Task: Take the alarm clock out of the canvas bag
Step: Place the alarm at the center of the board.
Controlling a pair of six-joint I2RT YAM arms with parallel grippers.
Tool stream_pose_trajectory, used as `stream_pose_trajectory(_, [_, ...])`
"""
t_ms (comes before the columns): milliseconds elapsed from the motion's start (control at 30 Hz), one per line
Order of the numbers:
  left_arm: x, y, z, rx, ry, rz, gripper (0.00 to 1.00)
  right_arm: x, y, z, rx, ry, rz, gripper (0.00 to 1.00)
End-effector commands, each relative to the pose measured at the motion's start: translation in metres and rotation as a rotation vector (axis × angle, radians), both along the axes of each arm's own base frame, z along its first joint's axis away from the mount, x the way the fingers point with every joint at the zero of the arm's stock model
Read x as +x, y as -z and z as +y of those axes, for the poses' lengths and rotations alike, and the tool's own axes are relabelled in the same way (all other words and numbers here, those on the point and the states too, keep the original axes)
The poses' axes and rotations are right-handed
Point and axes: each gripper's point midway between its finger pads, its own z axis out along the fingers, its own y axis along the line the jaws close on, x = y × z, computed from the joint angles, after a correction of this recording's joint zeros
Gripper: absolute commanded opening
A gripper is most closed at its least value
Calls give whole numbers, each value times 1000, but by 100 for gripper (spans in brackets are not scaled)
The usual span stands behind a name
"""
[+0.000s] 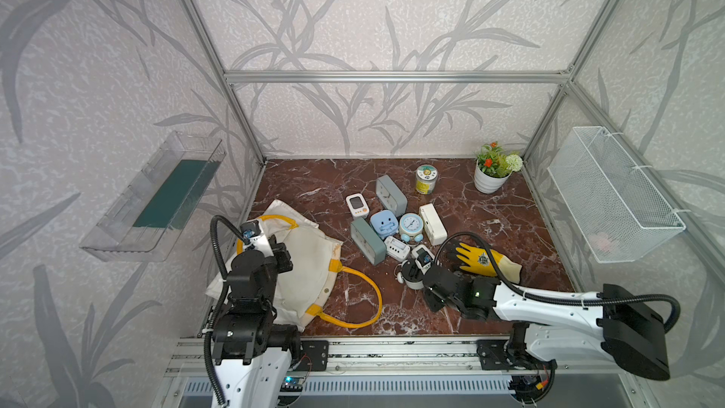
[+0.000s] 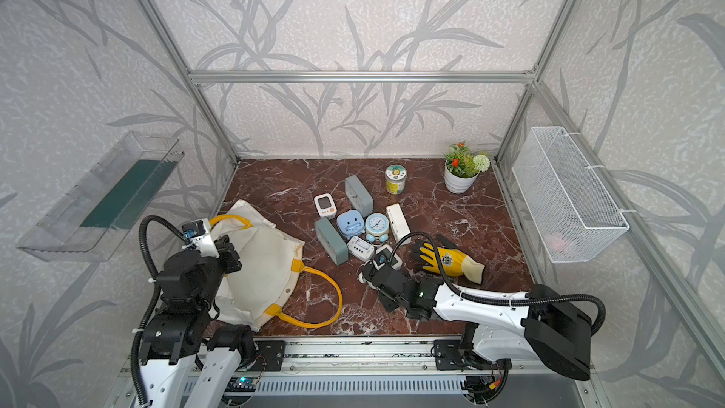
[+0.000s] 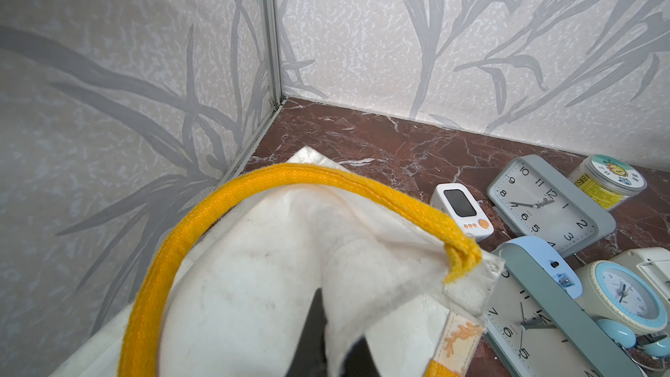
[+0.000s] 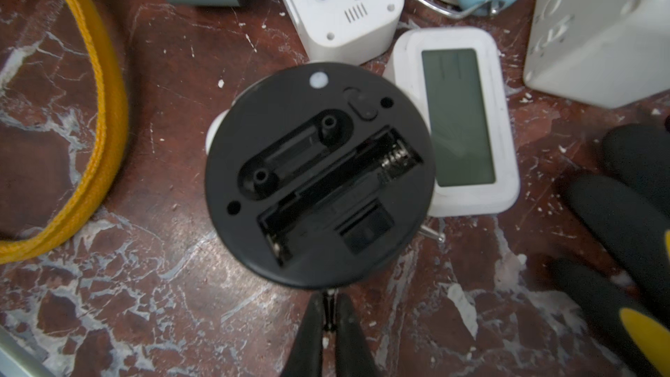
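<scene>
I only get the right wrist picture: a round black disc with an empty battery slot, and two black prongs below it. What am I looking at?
Observer: The back of a round alarm clock. In both top views its pale body lies face down on the table, at the near edge of a cluster of other clocks.
Operator: Where's the bag that the yellow strap belongs to?
Observer: The canvas bag lies slumped at the robot's left side, apart from the clock.
Operator: Is the other arm doing anything?
Observer: Yes, the left gripper is shut on the bag's fabric, close to a yellow handle.
</scene>
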Motion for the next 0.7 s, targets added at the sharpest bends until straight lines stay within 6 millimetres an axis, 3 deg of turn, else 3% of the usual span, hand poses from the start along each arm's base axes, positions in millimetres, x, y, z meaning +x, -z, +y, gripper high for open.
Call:
stream_pose_trajectory(0, [1, -23, -1, -5, 7, -75, 0, 6, -7, 1, -5, 22, -19, 11])
stream_pose_trajectory(167, [2, -25, -4, -9, 21, -87, 0, 6, -9, 1, -7, 20, -16, 15])
stream_pose_trajectory(367, [2, -29, -8, -16, 47, -105, 0, 14, -32, 4, 20, 24, -68, 41])
stream_pose_trajectory(500, [0, -33, -14, -23, 78, -139, 0, 20, -61, 20, 113, -8, -132, 55])
stream_pose_trajectory(667, [0, -40, -22, -40, 122, -176, 0, 18, -95, 58, 318, -96, -161, 63])
